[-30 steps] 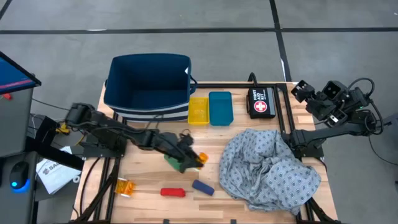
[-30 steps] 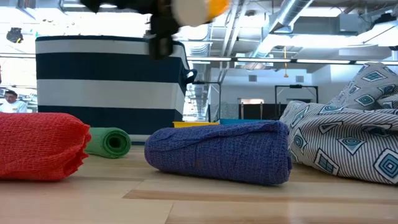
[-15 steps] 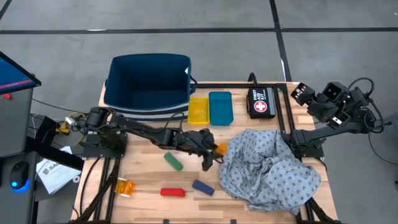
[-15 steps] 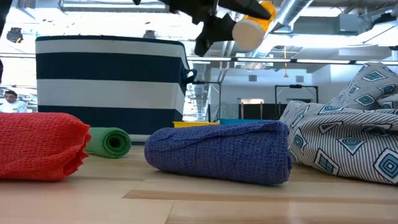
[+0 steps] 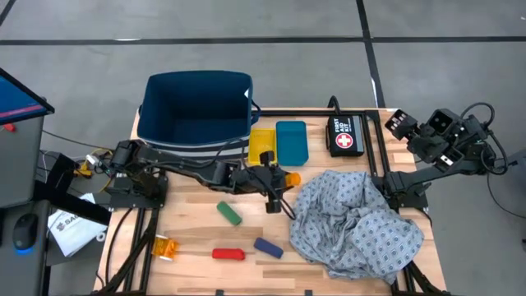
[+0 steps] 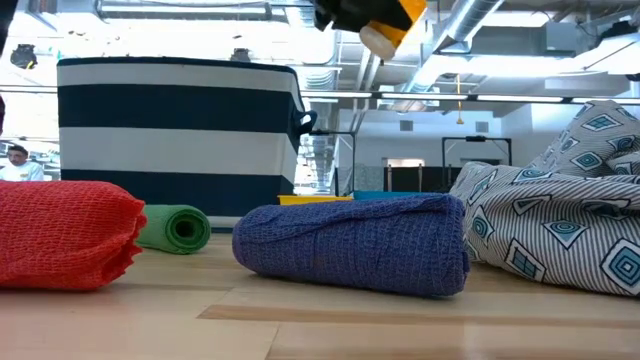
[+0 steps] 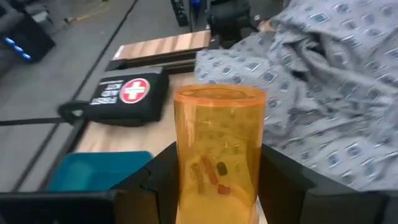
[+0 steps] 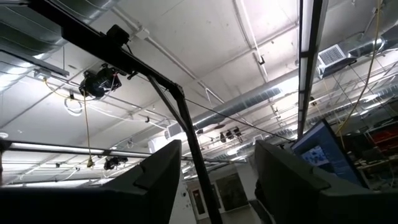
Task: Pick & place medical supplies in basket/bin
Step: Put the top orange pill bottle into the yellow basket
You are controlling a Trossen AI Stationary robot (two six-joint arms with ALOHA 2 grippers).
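Observation:
An orange pill bottle (image 7: pixel 219 124) sits in my left gripper (image 5: pixel 278 178), above the table between the small trays and the grey-blue dotted gown cloth (image 5: pixel 357 222); the low view shows its white end (image 6: pixel 378 40) high up. A second orange bottle (image 5: pixel 164 247) lies at the near left. The green roll (image 5: pixel 229 213), red roll (image 5: pixel 228 254) and blue roll (image 5: pixel 268 247) lie on the wood. The navy striped basket (image 5: pixel 197 115) stands at the far left. My right gripper (image 8: pixel 217 180) waits open off the table's right edge, pointing up. My left gripper pinches the bottle's side walls (image 7: pixel 186 180) between its two fingers. The fingers come from the table's left, slanting a little down, and lie along the bottle. The bottle's free end (image 7: pixel 219 94) sticks out past the fingertips toward the gown cloth. The bottle is lifted clear of the table.
The yellow tray (image 5: pixel 262 145) and the teal tray (image 5: pixel 291 141) stand side by side just beyond the held bottle. A black pouch with a red-and-white cross (image 5: pixel 346 134) lies to their right. The gown cloth fills the table's near right.
My left gripper has carried the orange bottle up and toward the table's right and far edges, from above the green roll to beside the trays. Its wrist has rolled, so the bottle has turned about in the hold.

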